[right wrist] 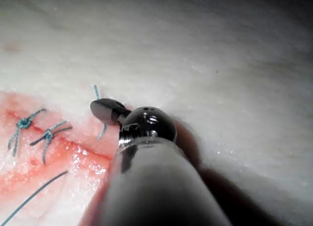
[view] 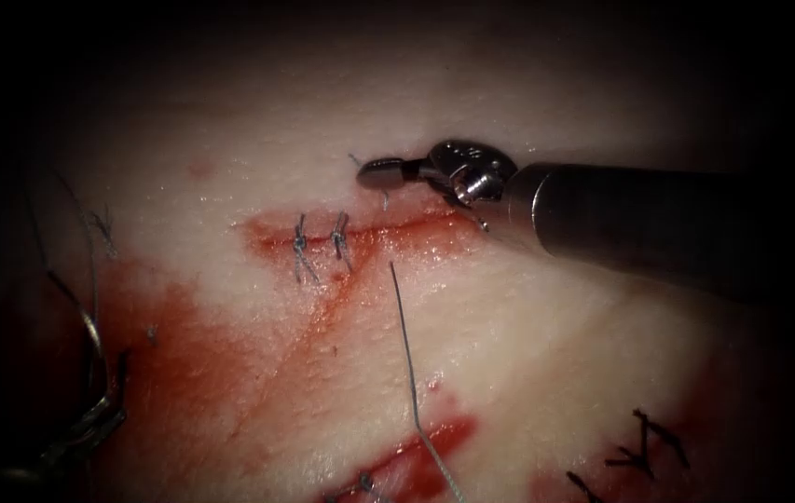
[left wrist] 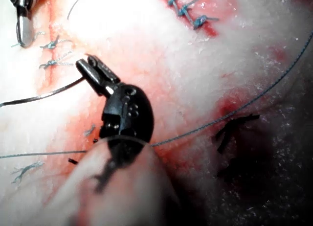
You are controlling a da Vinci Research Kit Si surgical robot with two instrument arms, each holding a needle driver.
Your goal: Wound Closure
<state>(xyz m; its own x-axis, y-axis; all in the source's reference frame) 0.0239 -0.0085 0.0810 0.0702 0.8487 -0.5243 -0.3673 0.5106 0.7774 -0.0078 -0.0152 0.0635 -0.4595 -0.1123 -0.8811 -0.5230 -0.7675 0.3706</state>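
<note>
Steel needle, thin and curved, is clenched near one end in the left tool. In the endoscope view it stands clear of the tissue at 8 o'clock, well to the left of the cut. By judgement it is stiff, light and slippery, best gripped on the body, away from the point. The right tool sits at 12 o'clock, just above the cut, its jaws apparently closed across a short thread end. Two knots lie at 8 o'clock from it. The long thread trails towards 6 o'clock; it looks limp and easily frayed. The tissue looks soft and wet with red fluid.
</note>
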